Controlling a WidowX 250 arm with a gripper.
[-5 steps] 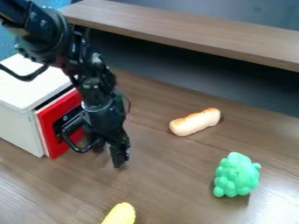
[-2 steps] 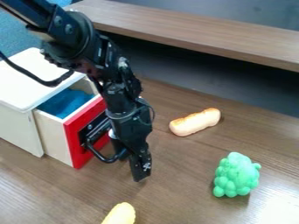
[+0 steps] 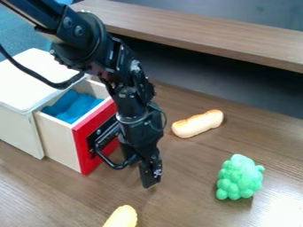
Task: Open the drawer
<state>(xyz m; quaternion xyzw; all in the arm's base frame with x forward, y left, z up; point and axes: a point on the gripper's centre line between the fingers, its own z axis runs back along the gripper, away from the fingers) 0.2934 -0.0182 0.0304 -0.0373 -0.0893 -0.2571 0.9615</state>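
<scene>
Red-fronted drawer open | pincer by handle, opening and grip can't tell | white mark illegible

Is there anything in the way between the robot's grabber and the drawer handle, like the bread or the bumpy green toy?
No, nothing that I can see. The gripper is right by the handle on the drawer's red front. The bread and green toy are off on its other side.
</scene>
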